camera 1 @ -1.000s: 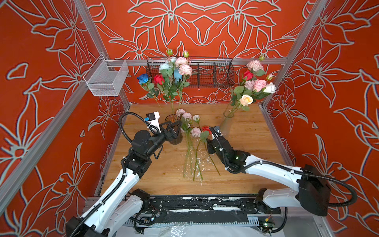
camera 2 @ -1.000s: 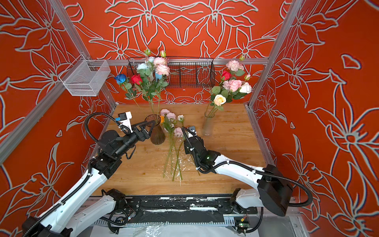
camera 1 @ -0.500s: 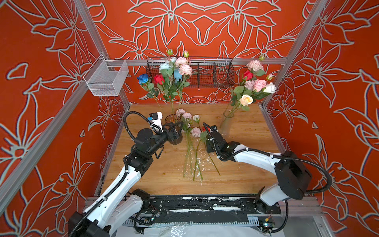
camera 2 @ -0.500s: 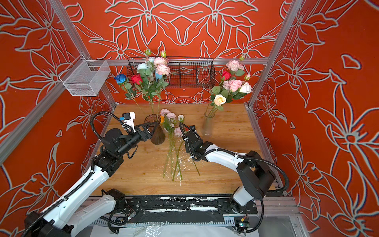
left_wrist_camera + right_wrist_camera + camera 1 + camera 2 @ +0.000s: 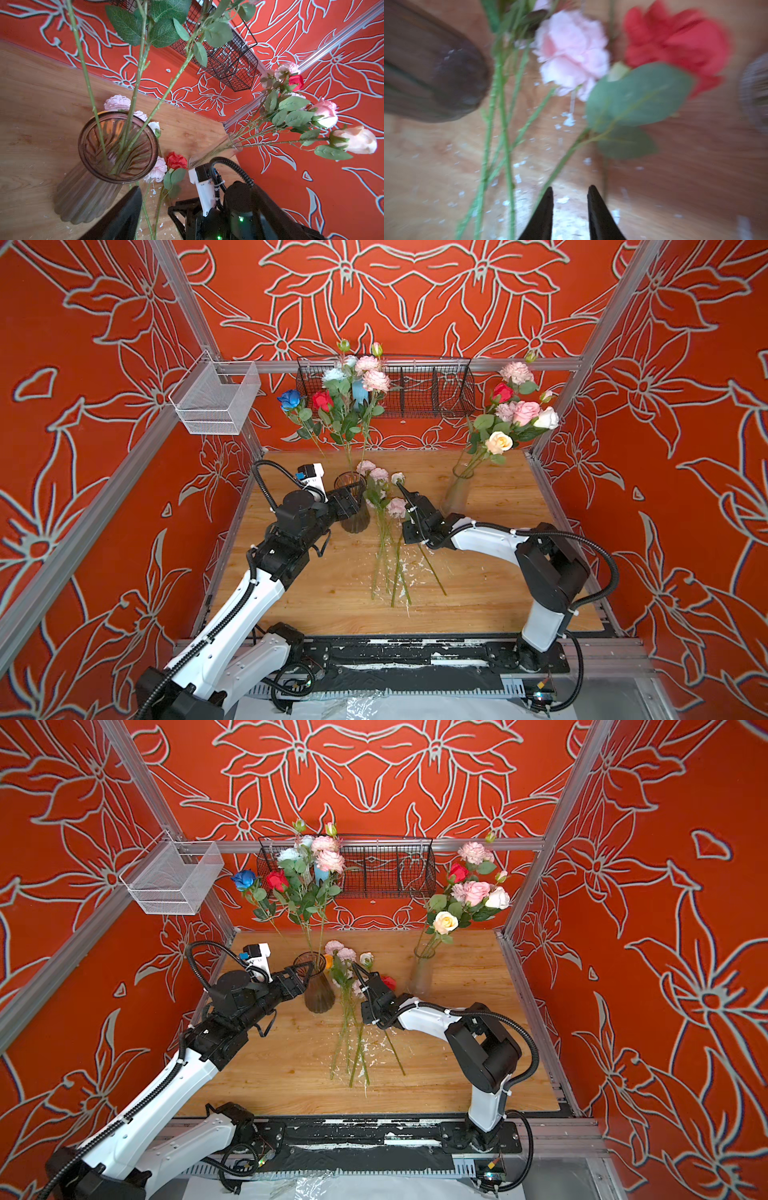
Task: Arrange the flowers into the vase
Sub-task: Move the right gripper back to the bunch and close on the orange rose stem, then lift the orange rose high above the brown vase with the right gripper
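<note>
Several loose flowers [image 5: 386, 531] lie on the wooden table [image 5: 498, 572], pink and white blooms toward the back. In a top view a red bloom [image 5: 388, 982] shows beside them. My right gripper [image 5: 403, 489] hovers low over them, open with a narrow gap. In the right wrist view its fingertips [image 5: 549, 193] hold nothing, and the red flower's stem [image 5: 564, 158] runs past the outside of one. A ribbed brown vase [image 5: 353, 516] holds several tall flowers [image 5: 353, 406]. My left gripper [image 5: 353, 495] stands open beside its neck, one finger [image 5: 126, 209] next to the vase [image 5: 116, 147].
A clear glass vase [image 5: 457, 493] with a pink, white, red and yellow bouquet [image 5: 515, 414] stands at the back right. A black wire basket [image 5: 432, 385] hangs on the back wall and a white mesh basket [image 5: 216, 402] on the left rail. White flakes [image 5: 409, 572] litter the table.
My right arm has folded in and its gripper has slid to the left over the blooms, its jaws narrowing. The left gripper has edged closer to the brown vase.
</note>
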Robot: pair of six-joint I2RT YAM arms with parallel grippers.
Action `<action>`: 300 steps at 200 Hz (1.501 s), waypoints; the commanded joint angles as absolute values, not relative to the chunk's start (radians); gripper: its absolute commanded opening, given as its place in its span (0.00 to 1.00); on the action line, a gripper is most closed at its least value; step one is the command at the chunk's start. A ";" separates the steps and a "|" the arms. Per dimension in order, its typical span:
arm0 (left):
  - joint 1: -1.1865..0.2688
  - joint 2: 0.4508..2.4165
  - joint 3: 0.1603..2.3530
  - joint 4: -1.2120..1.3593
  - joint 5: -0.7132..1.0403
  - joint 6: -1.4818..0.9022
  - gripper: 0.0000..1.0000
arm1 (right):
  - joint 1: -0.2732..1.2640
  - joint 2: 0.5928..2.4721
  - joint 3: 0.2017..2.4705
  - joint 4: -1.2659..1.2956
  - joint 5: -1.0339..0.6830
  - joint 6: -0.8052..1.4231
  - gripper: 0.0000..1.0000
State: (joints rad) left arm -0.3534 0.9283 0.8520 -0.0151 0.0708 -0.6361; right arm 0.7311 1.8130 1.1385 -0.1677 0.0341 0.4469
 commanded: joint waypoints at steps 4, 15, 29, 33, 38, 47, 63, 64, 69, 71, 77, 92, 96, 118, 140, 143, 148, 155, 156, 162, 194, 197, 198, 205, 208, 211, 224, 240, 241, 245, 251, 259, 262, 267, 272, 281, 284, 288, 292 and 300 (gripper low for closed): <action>-0.357 0.893 0.863 -0.023 0.049 -0.622 0.82 | 0.745 1.860 1.214 -0.181 -0.072 0.324 0.35; -0.357 0.888 0.868 -0.030 0.042 -0.618 0.82 | 0.747 1.867 1.220 -0.188 -0.084 0.314 0.35; -0.357 0.881 0.862 -0.024 0.038 -0.618 0.82 | 0.749 1.867 1.209 -0.153 -0.117 0.311 0.35; -0.357 0.881 0.860 -0.019 0.038 -0.619 0.82 | 0.749 1.870 1.212 -0.152 -0.134 0.305 0.35; -0.357 0.881 0.858 -0.016 0.041 -0.620 0.82 | 0.750 1.880 1.217 -0.150 -0.154 0.298 0.35; -0.357 0.883 0.856 -0.012 0.048 -0.620 0.82 | 0.750 1.906 1.225 -0.138 -0.175 0.292 0.34; -0.357 0.889 0.860 -0.011 0.059 -0.623 0.82 | 0.749 1.964 1.264 -0.164 -0.165 0.292 0.30; -0.357 0.890 0.860 -0.011 0.060 -0.623 0.82 | 0.750 1.967 1.267 -0.168 -0.165 0.292 0.29; -0.357 0.890 0.860 -0.011 0.064 -0.625 0.82 | 0.750 1.980 1.275 -0.180 -0.160 0.292 0.28; -0.357 0.890 0.860 -0.011 0.064 -0.625 0.82 | 0.750 1.982 1.277 -0.181 -0.157 0.293 0.27; -0.357 0.890 0.859 -0.010 0.066 -0.623 0.82 | 0.752 1.985 1.274 -0.177 -0.152 0.297 0.26; -0.357 0.887 0.856 -0.004 0.063 -0.623 0.82 | 0.752 1.982 1.262 -0.155 -0.155 0.306 0.24; -0.357 0.886 0.854 -0.003 0.062 -0.622 0.82 | 0.752 1.982 1.264 -0.158 -0.155 0.308 0.23; -0.357 0.885 0.852 -0.001 0.060 -0.622 0.82 | 0.752 1.960 1.259 -0.157 -0.159 0.314 0.15; -0.356 0.881 0.853 0.000 0.065 -0.623 0.82 | 0.752 1.887 1.224 -0.131 -0.154 0.352 0.08; -0.357 0.881 0.853 0.001 0.066 -0.623 0.82 | 0.752 1.877 1.214 -0.119 -0.154 0.359 0.07; -0.356 0.878 0.852 0.001 0.066 -0.624 0.82 | 0.752 1.848 1.198 -0.104 -0.151 0.373 0.07; -0.356 0.876 0.851 0.004 0.067 -0.623 0.82 | 0.751 1.812 1.180 -0.091 -0.145 0.388 0.06; -0.357 0.876 0.851 0.005 0.067 -0.623 0.82 | 0.751 1.806 1.177 -0.090 -0.144 0.390 0.06; -0.357 0.874 0.849 0.007 0.067 -0.622 0.82 | 0.752 1.775 1.166 -0.084 -0.135 0.401 0.05; -0.357 0.866 0.839 0.027 0.074 -0.617 0.83 | 0.755 1.609 1.083 -0.048 -0.075 0.428 0.03; -0.357 0.865 0.837 0.032 0.079 -0.617 0.83 | 0.755 1.596 1.077 -0.050 -0.070 0.428 0.03; -0.357 0.865 0.836 0.034 0.080 -0.617 0.83 | 0.755 1.592 1.075 -0.050 -0.068 0.428 0.03; -0.357 0.864 0.832 0.046 0.090 -0.615 0.83 | 0.754 1.561 1.063 -0.058 -0.055 0.430 0.02; -0.357 0.864 0.829 0.050 0.094 -0.616 0.83 | 0.753 1.549 1.057 -0.059 -0.049 0.431 0.02; -0.356 0.864 0.830 0.052 0.096 -0.617 0.83 | 0.754 1.535 1.050 -0.062 -0.043 0.432 0.02; -0.357 0.862 0.826 0.062 0.105 -0.617 0.83 | 0.754 1.475 1.017 -0.063 -0.019 0.435 0.02; -0.357 0.859 0.822 0.067 0.105 -0.616 0.83 | 0.756 1.404 0.972 -0.065 0.009 0.446 0.02; -0.357 0.859 0.822 0.067 0.104 -0.615 0.83 | 0.755 1.400 0.970 -0.065 0.011 0.447 0.02; -0.357 0.859 0.822 0.067 0.104 -0.614 0.83 | 0.755 1.383 0.960 -0.067 0.015 0.449 0.02; -0.357 0.858 0.822 0.067 0.101 -0.614 0.83 | 0.756 1.361 0.944 -0.067 0.023 0.452 0.02; -0.356 0.856 0.822 0.065 0.099 -0.612 0.83 | 0.755 1.329 0.921 -0.065 0.035 0.458 0.02; -0.356 0.856 0.822 0.064 0.096 -0.612 0.83 | 0.755 1.318 0.912 -0.062 0.038 0.461 0.02; -0.357 0.856 0.822 0.065 0.096 -0.611 0.83 | 0.755 1.300 0.893 -0.048 0.044 0.465 0.02; -0.357 0.855 0.822 0.064 0.094 -0.610 0.83 | 0.756 1.285 0.876 -0.039 0.048 0.469 0.02; -0.357 0.854 0.822 0.063 0.092 -0.610 0.83 | 0.755 1.258 0.855 -0.036 0.051 0.470 0.02; -0.357 0.854 0.821 0.063 0.092 -0.609 0.83 | 0.755 1.250 0.850 -0.033 0.053 0.471 0.02; -0.357 0.854 0.822 0.063 0.092 -0.609 0.83 | 0.755 1.240 0.840 -0.030 0.055 0.473 0.01; -0.357 0.853 0.822 0.063 0.091 -0.608 0.83 | 0.756 1.233 0.832 -0.028 0.054 0.474 0.02; -0.357 0.851 0.822 0.063 0.090 -0.608 0.83 | 0.756 1.226 0.821 -0.030 0.044 0.476 0.01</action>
State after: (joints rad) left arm -0.3538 0.8688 0.8318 0.0330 0.0902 -0.6205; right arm 0.7483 1.2655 0.8555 -0.0559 0.0139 0.4450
